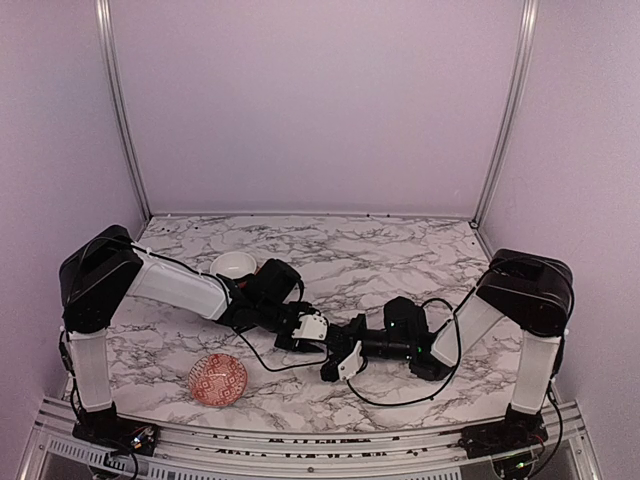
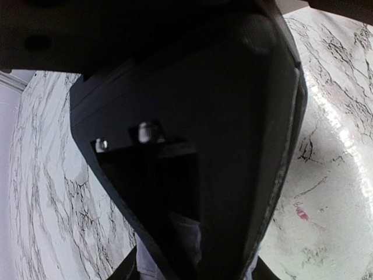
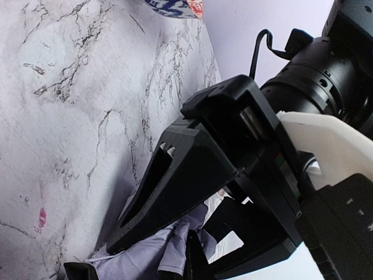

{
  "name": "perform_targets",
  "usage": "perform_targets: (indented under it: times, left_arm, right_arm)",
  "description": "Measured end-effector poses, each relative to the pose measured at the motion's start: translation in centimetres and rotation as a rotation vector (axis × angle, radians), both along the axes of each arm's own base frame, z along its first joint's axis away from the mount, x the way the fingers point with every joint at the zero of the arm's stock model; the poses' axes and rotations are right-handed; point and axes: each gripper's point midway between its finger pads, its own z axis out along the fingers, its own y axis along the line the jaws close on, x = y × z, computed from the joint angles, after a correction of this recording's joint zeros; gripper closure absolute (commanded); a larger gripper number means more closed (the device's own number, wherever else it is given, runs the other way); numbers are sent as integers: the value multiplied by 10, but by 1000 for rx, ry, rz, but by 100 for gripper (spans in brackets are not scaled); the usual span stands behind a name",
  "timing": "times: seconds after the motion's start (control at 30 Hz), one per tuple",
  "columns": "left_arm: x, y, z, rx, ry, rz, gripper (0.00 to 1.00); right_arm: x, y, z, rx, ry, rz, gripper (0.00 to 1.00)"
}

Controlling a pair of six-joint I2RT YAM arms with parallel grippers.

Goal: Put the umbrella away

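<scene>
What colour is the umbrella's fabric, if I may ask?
Pale lavender; the umbrella shows best in the right wrist view.

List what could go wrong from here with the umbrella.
1. The left gripper and right gripper are crowded tip to tip at the umbrella; they could knock together.
2. Only loose fabric shows by the jaws, so a grip may catch cloth alone and slip.
3. The red bowl sits near the left arm; a wide swing might hit it.
</scene>
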Motion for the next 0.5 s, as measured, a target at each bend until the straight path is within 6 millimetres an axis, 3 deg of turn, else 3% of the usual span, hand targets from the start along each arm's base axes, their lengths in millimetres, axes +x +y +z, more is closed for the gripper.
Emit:
perform_targets:
  times: [0.07,0.1,0.27,0.5]
  left_arm:
    - [0,0,0,0,1,1,96]
    - [0,0,0,0,3,3,100]
    - [2,0,0,4,14,27,100]
    - [7,0,1,-16,52,102,100]
  right_arm:
    - [0,0,0,1,0,-1,96]
    - [0,0,1,2,-3,-2,93]
    - [5,-1,7,20,-34,-25,67]
    - [7,-9,16,43,-72,-64,49]
